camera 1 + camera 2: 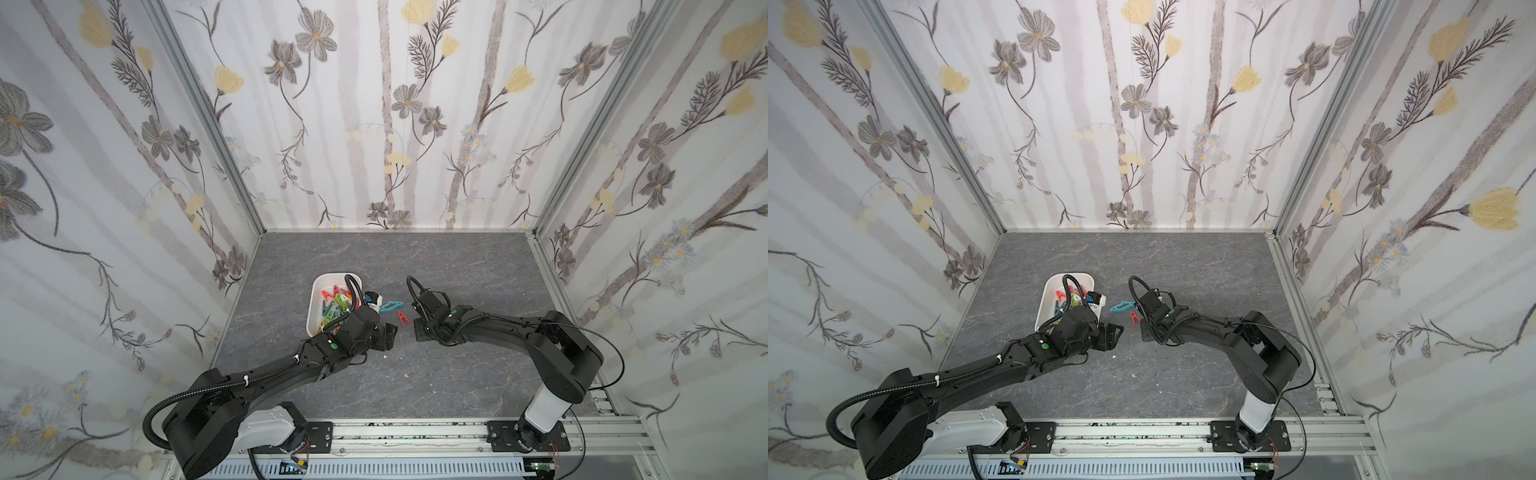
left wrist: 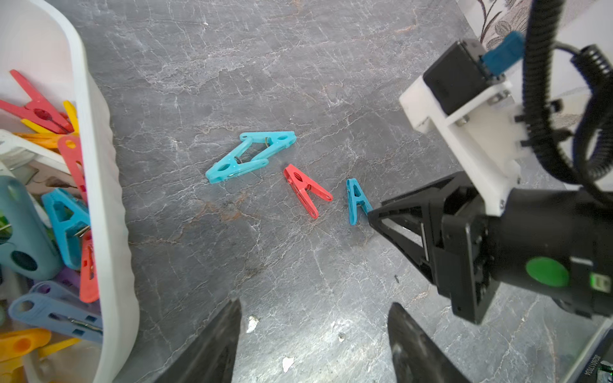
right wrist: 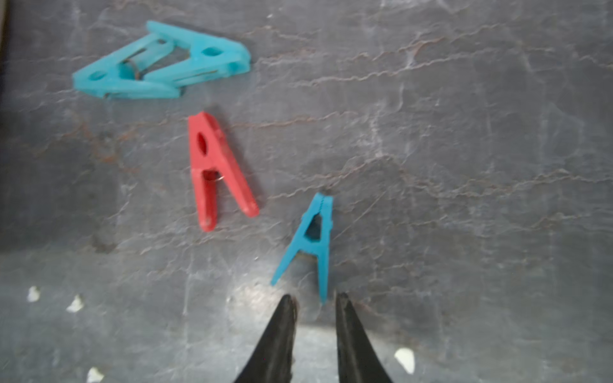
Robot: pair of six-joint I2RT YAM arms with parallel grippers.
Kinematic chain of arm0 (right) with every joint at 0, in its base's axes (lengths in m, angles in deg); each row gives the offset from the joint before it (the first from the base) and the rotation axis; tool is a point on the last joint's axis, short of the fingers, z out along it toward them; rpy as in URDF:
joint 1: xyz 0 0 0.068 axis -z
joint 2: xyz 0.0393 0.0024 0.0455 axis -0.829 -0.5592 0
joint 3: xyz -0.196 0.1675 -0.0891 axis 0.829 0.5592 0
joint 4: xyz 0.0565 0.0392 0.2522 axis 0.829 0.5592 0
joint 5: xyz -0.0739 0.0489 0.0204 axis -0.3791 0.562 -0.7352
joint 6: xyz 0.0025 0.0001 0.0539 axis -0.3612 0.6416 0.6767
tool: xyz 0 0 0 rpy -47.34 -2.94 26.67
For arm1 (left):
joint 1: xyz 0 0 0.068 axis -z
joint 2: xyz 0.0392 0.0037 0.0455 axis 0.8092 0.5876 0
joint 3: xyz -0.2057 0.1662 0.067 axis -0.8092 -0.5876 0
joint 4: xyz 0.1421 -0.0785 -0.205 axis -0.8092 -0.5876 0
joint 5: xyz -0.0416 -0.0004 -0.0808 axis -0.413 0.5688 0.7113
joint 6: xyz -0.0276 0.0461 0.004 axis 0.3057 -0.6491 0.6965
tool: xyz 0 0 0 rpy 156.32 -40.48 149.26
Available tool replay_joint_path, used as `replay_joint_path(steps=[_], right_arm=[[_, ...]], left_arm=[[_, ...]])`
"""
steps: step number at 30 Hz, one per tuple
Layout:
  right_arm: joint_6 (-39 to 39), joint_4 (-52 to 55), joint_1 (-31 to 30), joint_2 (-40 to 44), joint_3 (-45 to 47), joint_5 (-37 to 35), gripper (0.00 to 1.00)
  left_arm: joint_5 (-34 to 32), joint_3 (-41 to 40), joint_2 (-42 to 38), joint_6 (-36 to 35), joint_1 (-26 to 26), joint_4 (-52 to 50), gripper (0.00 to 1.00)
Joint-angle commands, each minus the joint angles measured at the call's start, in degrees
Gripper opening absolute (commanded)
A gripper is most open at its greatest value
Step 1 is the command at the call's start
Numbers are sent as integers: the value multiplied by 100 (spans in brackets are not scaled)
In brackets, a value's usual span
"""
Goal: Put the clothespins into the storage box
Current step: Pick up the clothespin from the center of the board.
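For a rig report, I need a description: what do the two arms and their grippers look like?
Both are black, with a white base link and a round green dot near the wrist. The left arm carries a ribbed black hose with white ties; the right arm has a similar hose at its wrist. The left gripper and right gripper have black, tapered jaws.

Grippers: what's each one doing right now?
Left gripper: open wide, empty.
Right gripper: open narrowly, tips at one leg of the blue clothespin, no grip visible.
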Motion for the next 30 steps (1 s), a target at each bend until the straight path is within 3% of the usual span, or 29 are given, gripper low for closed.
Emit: replay_joint_path(steps=[1, 9, 17, 24, 30], right_arm=[[54, -177, 53, -142, -46, -137, 23], [74, -423, 102, -399, -72, -15, 20], [-35, -286, 56, -279, -143, -12, 9], [-35, 251, -502, 140, -653, -129, 9], [81, 225, -1158, -126, -1711, 298, 8]], left_arm=[[-175, 61, 30, -59, 7, 103, 70], [-166, 27, 101, -64, 8, 145, 70], [-373, 100, 18, -53, -76, -47, 71], [-454, 255, -516, -59, -1076, -504, 70], [-725, 340, -1040, -134, -2090, -983, 70]])
